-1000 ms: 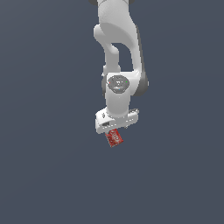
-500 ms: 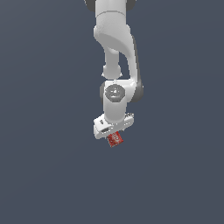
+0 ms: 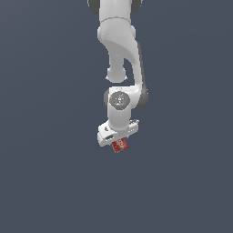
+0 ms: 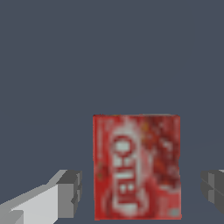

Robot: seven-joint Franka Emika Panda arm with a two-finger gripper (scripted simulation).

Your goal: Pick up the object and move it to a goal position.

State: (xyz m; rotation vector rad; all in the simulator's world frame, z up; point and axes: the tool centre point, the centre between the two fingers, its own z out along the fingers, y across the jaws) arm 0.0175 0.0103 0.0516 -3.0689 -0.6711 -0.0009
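White robot arm with its claw [image 3: 119,142] poised around a small red box [image 3: 120,145], low in the centre of the exterior view.

From the wrist view, the red box [image 4: 136,166] lies flat directly beneath the claw [image 4: 142,192], centred between the two grey fingertips [image 4: 70,192], its long axis and white lettering running parallel to them. The claw is open: a clear gap shows on each side of the box, and neither fingertip touches it. Whether the box rests on the plain grey surface cannot be told. Closing would pinch the box across its shorter width.
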